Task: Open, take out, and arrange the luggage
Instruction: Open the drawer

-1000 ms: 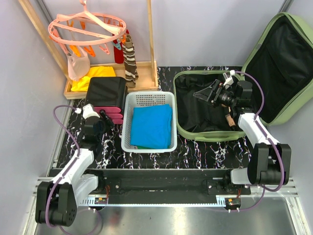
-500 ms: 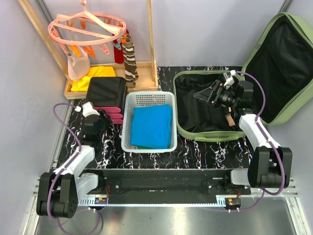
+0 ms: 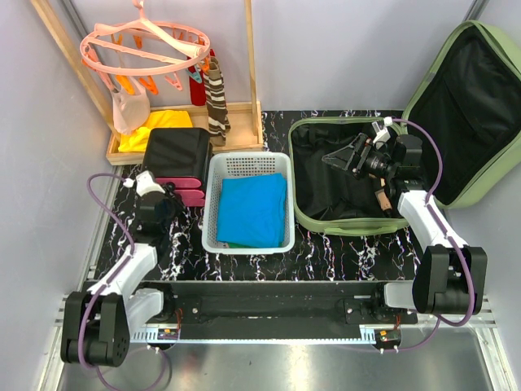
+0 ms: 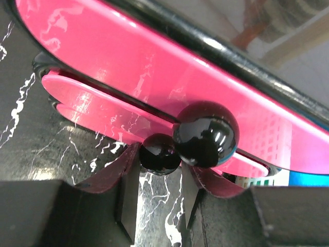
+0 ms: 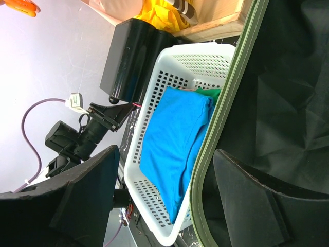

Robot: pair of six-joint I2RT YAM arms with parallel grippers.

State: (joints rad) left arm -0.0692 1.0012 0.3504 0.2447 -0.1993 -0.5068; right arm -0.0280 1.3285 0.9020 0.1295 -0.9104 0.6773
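Right end effector [image 5: 165,154]: dark fingers [image 5: 77,200] spread wide apart.
Luggage [image 5: 288,103]: green rim runs up between the fingers; black lining lies beyond the right finger.
Basket [image 5: 177,64]: white, perforated, ahead of the left finger, just beside the rim.
Blue cloth [image 5: 172,139]: folded inside the basket.
Black case [image 5: 128,51]: beyond the basket.

A robot test room made to look like a laundry corner at home

Plain grey walls [image 3: 342,49] close in a black marble table [image 3: 350,248]. A left robot arm [image 3: 130,265] and a right robot arm [image 3: 427,216] stand on a metal rail [image 3: 277,337]. Home things sit around them: a pink clothes hanger [image 3: 146,45], a white basket [image 3: 213,212] and a green suitcase [image 3: 346,227].
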